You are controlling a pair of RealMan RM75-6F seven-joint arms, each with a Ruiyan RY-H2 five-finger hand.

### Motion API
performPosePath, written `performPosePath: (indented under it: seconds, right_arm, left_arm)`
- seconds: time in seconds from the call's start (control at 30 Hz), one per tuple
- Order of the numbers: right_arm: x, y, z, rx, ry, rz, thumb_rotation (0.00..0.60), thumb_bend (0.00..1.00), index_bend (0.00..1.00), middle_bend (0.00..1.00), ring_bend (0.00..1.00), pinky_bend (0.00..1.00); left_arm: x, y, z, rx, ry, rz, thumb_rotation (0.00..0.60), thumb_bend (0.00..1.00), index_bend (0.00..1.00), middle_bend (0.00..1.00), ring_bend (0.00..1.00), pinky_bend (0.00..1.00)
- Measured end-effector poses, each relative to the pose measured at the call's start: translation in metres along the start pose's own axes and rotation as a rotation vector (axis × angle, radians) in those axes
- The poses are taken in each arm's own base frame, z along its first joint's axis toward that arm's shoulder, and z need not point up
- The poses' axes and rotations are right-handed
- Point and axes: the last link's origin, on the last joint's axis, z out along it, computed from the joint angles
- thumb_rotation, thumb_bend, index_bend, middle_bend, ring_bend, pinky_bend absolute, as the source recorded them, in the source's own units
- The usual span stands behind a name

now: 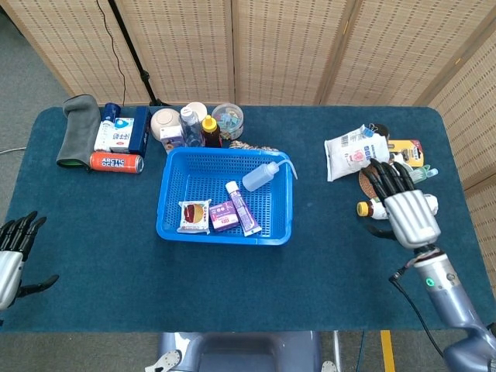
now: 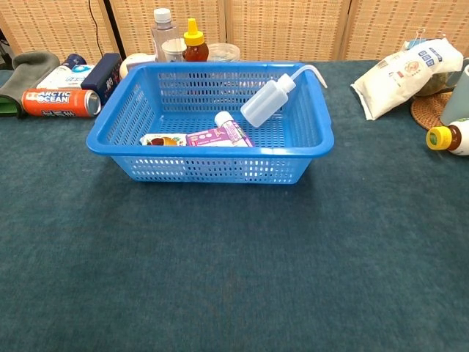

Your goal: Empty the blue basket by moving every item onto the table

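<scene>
The blue basket (image 1: 172, 194) (image 2: 110, 139) stands mid-table. Inside it lie a clear squeeze bottle (image 1: 260, 177) (image 2: 265, 103) with a bent spout leaning on the right rim, a purple-and-white tube (image 1: 242, 208) (image 2: 231, 128), a small purple box (image 1: 222, 215) (image 2: 209, 138) and a flat snack packet (image 1: 194, 216) (image 2: 163, 139). My right hand (image 1: 404, 205) hovers open, fingers spread, to the right of the basket over the items there. At the left table edge my left hand (image 1: 12, 252) stays open and holds nothing. The chest view shows neither hand.
Along the back left are a grey cloth (image 1: 77, 128), a red can (image 1: 116, 162), a blue box (image 1: 128, 130), bottles (image 1: 192, 128) and a bowl (image 1: 227, 120). At the right sit a white pouch (image 1: 353, 153), a mug on a coaster (image 1: 387, 180), a lying bottle (image 1: 372, 208).
</scene>
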Motion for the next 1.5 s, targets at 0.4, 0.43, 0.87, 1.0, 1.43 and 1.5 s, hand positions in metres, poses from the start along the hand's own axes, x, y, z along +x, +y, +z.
performPosePath:
  seconds: [0.4,0.43,0.87,1.0,1.43,1.5]
  right_arm:
    - [-0.012,-0.075,0.098,0.143,-0.004,0.048,0.6,0.0,0.02,0.0,0.0,0.01]
    - [-0.014,-0.078,0.103,0.142,-0.007,0.053,0.6,0.0,0.02,0.0,0.0,0.01]
    - [-0.066,-0.139,0.146,0.134,-0.106,0.033,0.6,0.0,0.13,0.07,0.0,0.06]
    - [-0.082,-0.153,0.155,0.122,-0.134,0.005,0.6,0.0,0.14,0.08,0.0,0.08]
    - [-0.122,-0.159,0.175,0.09,-0.175,-0.113,0.6,0.0,0.2,0.16,0.06,0.14]
    - [-0.127,-0.158,0.174,0.093,-0.181,-0.136,0.6,0.0,0.2,0.16,0.07,0.15]
  left_arm:
    - [-0.004,-0.001,0.006,0.016,-0.016,0.008,0.6,0.0,0.0,0.0,0.0,0.0]
    - [-0.004,-0.001,0.006,0.016,-0.017,0.008,0.6,0.0,0.0,0.0,0.0,0.0]
    - [-0.005,-0.002,0.009,0.023,-0.029,0.009,0.6,0.0,0.0,0.0,0.0,0.0]
    - [-0.006,-0.002,0.009,0.021,-0.031,0.01,0.6,0.0,0.0,0.0,0.0,0.0]
    - [-0.003,-0.005,0.01,0.03,-0.027,-0.003,0.6,0.0,0.0,0.0,0.0,0.0]
    - [-0.004,-0.005,0.01,0.03,-0.029,-0.004,0.6,0.0,0.0,0.0,0.0,0.0]
